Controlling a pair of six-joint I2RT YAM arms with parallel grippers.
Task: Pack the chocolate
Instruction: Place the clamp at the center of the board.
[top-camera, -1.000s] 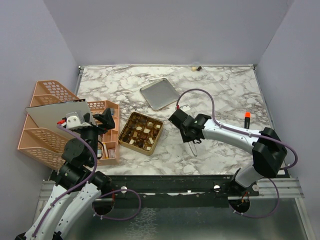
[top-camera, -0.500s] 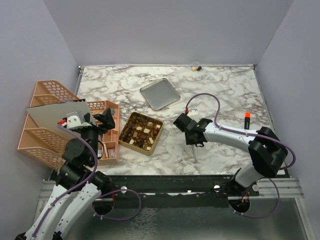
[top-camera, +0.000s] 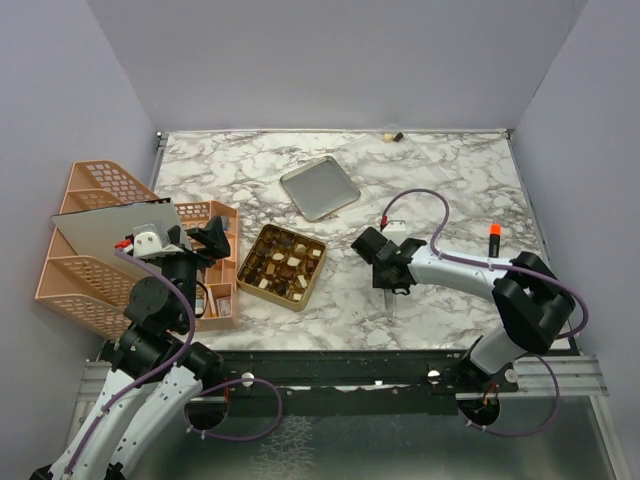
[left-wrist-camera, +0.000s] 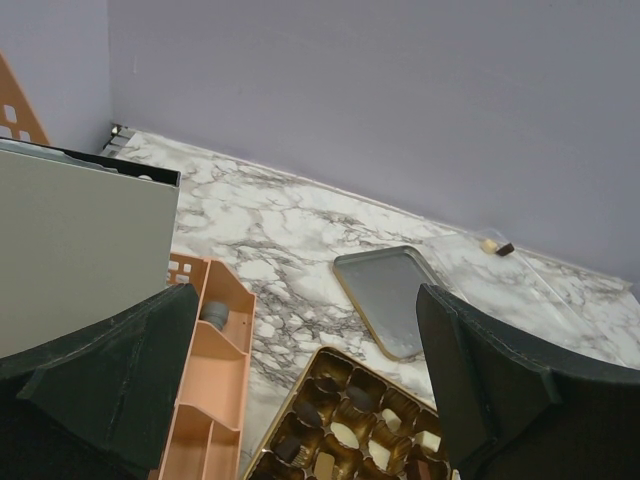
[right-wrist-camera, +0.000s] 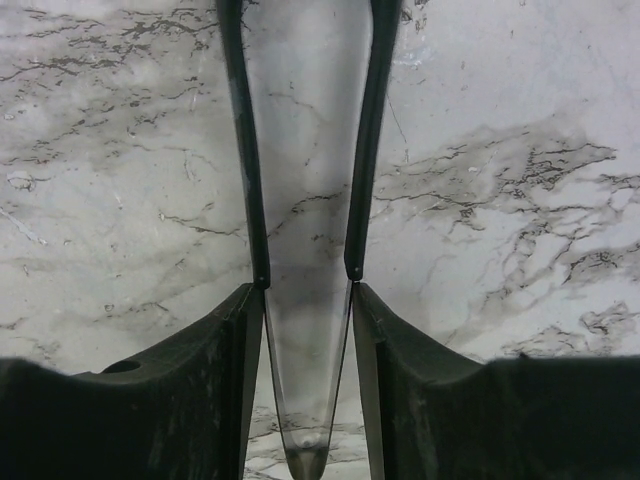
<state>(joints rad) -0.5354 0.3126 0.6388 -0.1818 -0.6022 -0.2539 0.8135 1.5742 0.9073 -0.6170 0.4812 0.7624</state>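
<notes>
The chocolate (top-camera: 294, 262) lies as dark, light-brown and cream pieces in the compartments of a golden tray (top-camera: 250, 250), left of centre. The left wrist view shows the same pieces (left-wrist-camera: 345, 433) in that tray (left-wrist-camera: 290, 400). Two more pieces (top-camera: 392, 135) sit by the back wall. My right gripper (top-camera: 387, 283) is right of the tray, low over the marble, partly open, holding slim tongs (right-wrist-camera: 248, 200) whose black-tipped arms stand apart with nothing between them. My left gripper (left-wrist-camera: 308, 330) is open and empty, raised over the peach organiser.
A silver lid (top-camera: 320, 187) lies inside-up behind the tray. Peach file racks (top-camera: 95, 245) and a compartment organiser (top-camera: 222, 285) crowd the left edge. A small orange-capped item (top-camera: 494, 232) stands at the right. Walls close in the back and both sides.
My right gripper has drifted right, away from the tray, carrying the tongs, and its fingers have eased so the tong arms spread wider. The left arm has not moved.
</notes>
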